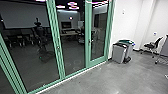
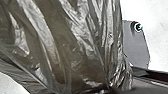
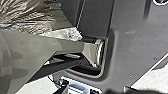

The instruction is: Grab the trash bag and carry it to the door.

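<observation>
One crinkled trash bag (image 2: 70, 45), close in, presumably for steady carriage; glass door (image 1: 97, 32), one o'clock; I cannot tell either jaw state.

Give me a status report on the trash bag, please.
Grip: can't tell at either wrist. Trash bag: crinkled, close to both wrist cameras. Green-framed glass door: in sight, bins just right of it.

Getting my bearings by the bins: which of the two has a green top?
The rear bin, partly hidden behind the front bin; its top is green, the other's is dark.
</observation>
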`<state>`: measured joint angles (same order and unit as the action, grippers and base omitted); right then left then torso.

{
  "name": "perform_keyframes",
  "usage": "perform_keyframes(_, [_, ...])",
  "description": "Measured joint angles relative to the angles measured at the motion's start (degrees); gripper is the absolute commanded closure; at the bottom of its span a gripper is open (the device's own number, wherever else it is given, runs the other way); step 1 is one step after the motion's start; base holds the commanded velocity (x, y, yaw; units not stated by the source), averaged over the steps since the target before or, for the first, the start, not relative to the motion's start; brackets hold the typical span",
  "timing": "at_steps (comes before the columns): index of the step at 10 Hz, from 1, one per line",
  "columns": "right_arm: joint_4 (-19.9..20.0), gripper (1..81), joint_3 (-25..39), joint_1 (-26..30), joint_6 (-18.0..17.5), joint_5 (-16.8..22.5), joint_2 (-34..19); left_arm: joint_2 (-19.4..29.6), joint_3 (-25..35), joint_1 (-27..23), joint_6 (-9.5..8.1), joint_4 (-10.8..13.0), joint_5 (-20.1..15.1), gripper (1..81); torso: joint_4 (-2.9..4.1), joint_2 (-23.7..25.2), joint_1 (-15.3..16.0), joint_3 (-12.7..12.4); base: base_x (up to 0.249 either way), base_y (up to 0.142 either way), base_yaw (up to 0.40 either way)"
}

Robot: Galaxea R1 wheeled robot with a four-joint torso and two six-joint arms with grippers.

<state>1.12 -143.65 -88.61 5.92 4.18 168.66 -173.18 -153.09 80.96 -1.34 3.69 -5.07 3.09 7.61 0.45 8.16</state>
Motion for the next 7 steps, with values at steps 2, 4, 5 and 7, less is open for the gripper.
perform_keyframes(2, [0.0, 1.0, 0.0, -0.1, 0.0, -0.1, 0.1, -0.1, 0.0, 0.0, 0.0, 0.0, 0.0, 81.1, 0.0, 0.0, 0.0, 0.0, 0.178, 0.0, 0.0])
perform_keyframes(4, [0.0, 1.0, -0.2, -0.2, 0.0, -0.1, 0.1, -0.2, 0.0, 0.0, 0.0, 0.0, 0.0, 81.1, 0.0, 0.0, 0.0, 0.0, 0.178, 0.0, 0.0])
perform_keyframes(5, [0.0, 1.0, -0.5, -0.1, 0.0, -0.1, 0.1, -0.2, -0.1, 0.0, 0.0, 0.0, 0.0, 81.1, 0.0, 0.0, 0.0, 0.0, 0.178, 0.0, 0.0])
perform_keyframes(7, [0.1, 1.0, -0.8, -0.1, 0.0, -0.1, 0.1, -0.3, -0.1, 0.0, 0.0, 0.0, 0.0, 81.1, 0.0, 0.0, 0.0, 0.0, 0.177, 0.0, 0.0])
